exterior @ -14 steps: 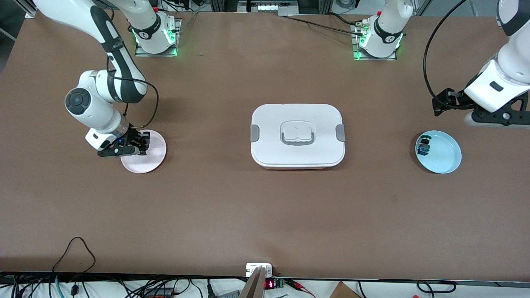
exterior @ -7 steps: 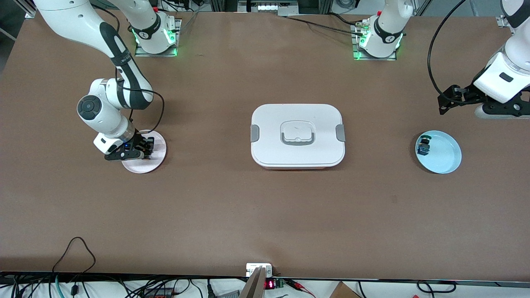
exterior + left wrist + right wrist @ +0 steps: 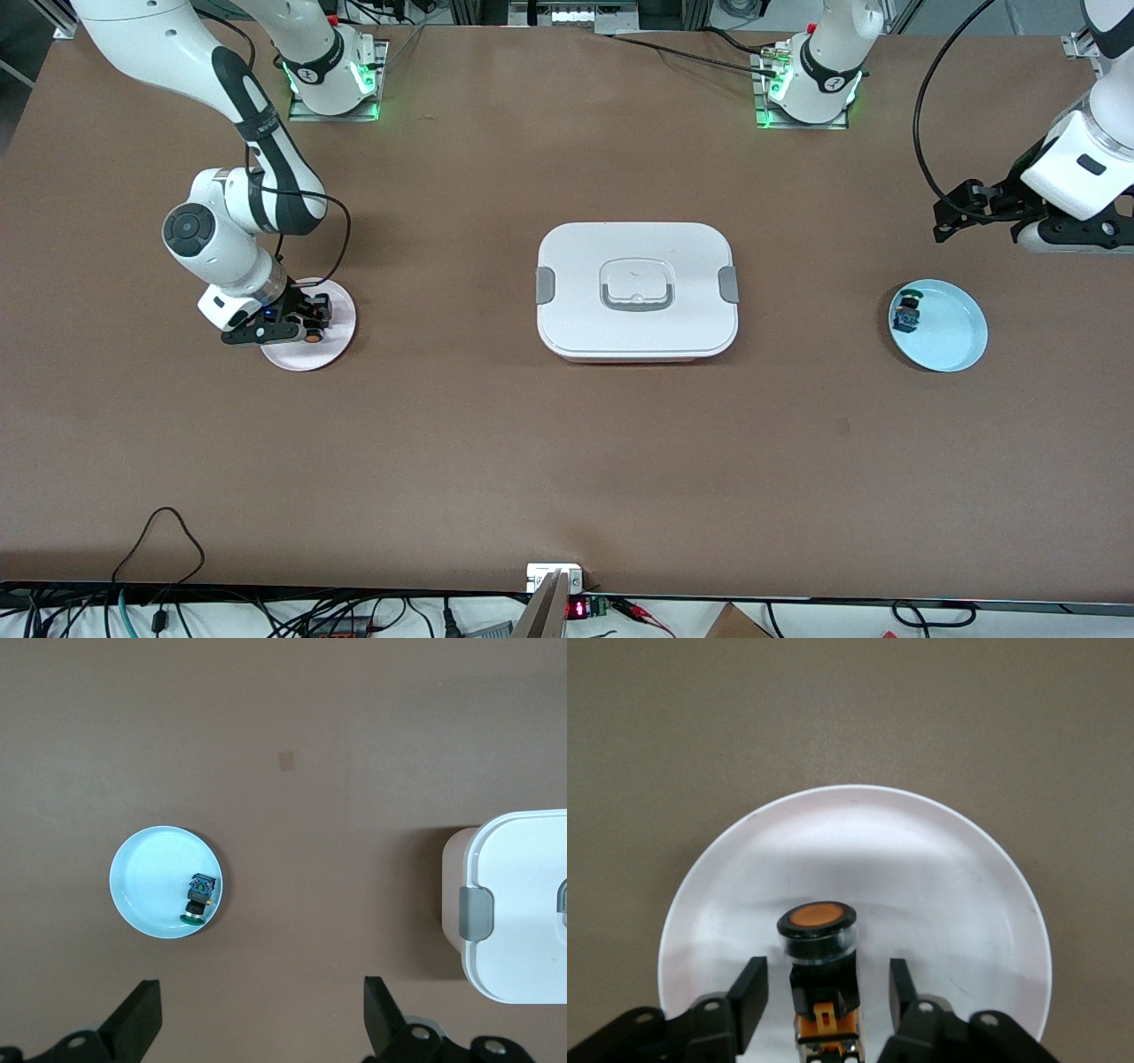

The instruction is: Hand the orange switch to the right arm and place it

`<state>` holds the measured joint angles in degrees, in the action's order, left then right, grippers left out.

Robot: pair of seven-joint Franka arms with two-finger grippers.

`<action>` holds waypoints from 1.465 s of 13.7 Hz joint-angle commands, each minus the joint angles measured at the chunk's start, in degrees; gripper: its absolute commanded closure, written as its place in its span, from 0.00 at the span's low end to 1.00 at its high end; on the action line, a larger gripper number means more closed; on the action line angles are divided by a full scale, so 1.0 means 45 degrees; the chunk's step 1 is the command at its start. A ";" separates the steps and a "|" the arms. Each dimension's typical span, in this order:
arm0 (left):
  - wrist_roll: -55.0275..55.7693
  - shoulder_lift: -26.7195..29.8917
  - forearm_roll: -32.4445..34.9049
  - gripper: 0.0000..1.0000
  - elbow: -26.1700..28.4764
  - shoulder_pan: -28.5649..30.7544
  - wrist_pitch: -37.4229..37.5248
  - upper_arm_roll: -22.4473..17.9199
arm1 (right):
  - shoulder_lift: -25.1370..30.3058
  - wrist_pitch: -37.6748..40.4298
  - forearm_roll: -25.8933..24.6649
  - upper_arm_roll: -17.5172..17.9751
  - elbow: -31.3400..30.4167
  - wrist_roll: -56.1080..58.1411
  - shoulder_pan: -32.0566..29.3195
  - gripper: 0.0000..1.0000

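Observation:
The orange switch [image 3: 822,943] lies on the pale pink plate [image 3: 306,354] toward the right arm's end of the table, its round orange cap [image 3: 314,335] showing. My right gripper [image 3: 310,321] is low over that plate. In the right wrist view it [image 3: 826,974] is open, one finger [image 3: 751,985] on each side of the switch's black body with a gap at both sides. My left gripper [image 3: 955,215] is open and empty, up in the air over bare table at the left arm's end; in the left wrist view it [image 3: 261,992] holds nothing.
A white lidded box [image 3: 636,291] with grey latches sits mid-table, also in the left wrist view [image 3: 523,904]. A light blue plate [image 3: 952,341] near the left arm holds a blue-and-green small part [image 3: 906,311], also in the left wrist view [image 3: 199,896].
My right gripper came lower over the pink plate; the orange cap now shows by its fingers. My left gripper hardly moved.

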<state>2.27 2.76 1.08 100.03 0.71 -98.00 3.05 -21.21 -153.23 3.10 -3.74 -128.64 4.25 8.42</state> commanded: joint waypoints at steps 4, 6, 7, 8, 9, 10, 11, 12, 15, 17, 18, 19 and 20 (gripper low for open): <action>0.0042 -0.0085 -0.0202 0.00 -0.0254 0.0232 0.0175 0.0162 | 0.2153 0.5037 -0.0199 -0.0047 0.2465 0.1394 -0.0093 0.00; 0.0023 -0.0339 -0.0202 0.00 -0.0529 0.0252 0.0429 0.0045 | 0.2542 0.7032 -0.0200 -0.0125 0.3602 0.1478 -0.0093 0.00; 0.0042 -0.0456 -0.0202 0.00 -0.0724 0.0252 0.0488 0.0026 | 0.2970 0.7755 -0.0122 -0.0125 0.3935 0.1322 -0.0035 0.00; 0.0023 -0.0516 -0.0183 0.00 -0.0784 0.0271 0.0508 0.0025 | 0.3400 0.8381 -0.0121 -0.0106 0.4190 0.0953 -0.0034 0.00; 0.0022 -0.0516 0.0050 0.00 -0.0804 0.0291 0.0547 0.0025 | 0.3810 0.9103 -0.0141 -0.0067 0.4424 0.0562 -0.0015 0.00; 0.0022 -0.0497 0.0497 0.00 -0.0843 0.0271 0.0547 0.0141 | 0.4201 0.9845 -0.0141 -0.0047 0.4717 0.0500 -0.0015 0.00; 0.0022 -0.0516 0.0598 0.00 -0.0901 0.0252 0.0547 0.0181 | 0.4495 1.0491 -0.0141 -0.0008 0.5068 0.0500 0.0024 0.00; 0.0022 -0.0516 0.0599 0.00 -0.0902 0.0232 0.0547 0.0182 | 0.4672 1.1077 -0.0141 -0.0008 0.5535 0.0519 0.0024 0.00; 0.0003 -0.0516 0.0618 0.00 -0.0921 0.0174 0.0547 0.0201 | 0.4557 1.2954 -0.0121 -0.0047 0.7487 0.0558 -0.0034 0.00; 0.0003 -0.0516 0.0638 0.00 -0.0941 0.0135 0.0722 0.0221 | 0.4324 1.2958 -0.0199 -0.0028 0.8057 0.0675 -0.0015 0.00; 0.0003 -0.0516 0.0638 0.00 -0.0999 0.0135 0.0723 0.0221 | 0.4109 1.2861 -0.0122 -0.0027 0.8156 0.0618 0.0024 0.00; 0.0003 -0.0535 0.0638 0.00 -0.1019 0.0135 0.0723 0.0221 | 0.4088 1.2841 -0.0102 -0.0027 0.8157 0.0656 0.0024 0.00; -0.0016 -0.0536 0.0638 0.00 -0.1019 0.0115 0.0742 0.0221 | 0.4088 1.2841 -0.0121 -0.0027 0.8157 0.0714 -0.0015 0.00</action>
<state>2.25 1.53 2.43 97.70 1.35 -96.23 3.70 -1.21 -96.22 3.07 -4.04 -93.93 7.53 8.47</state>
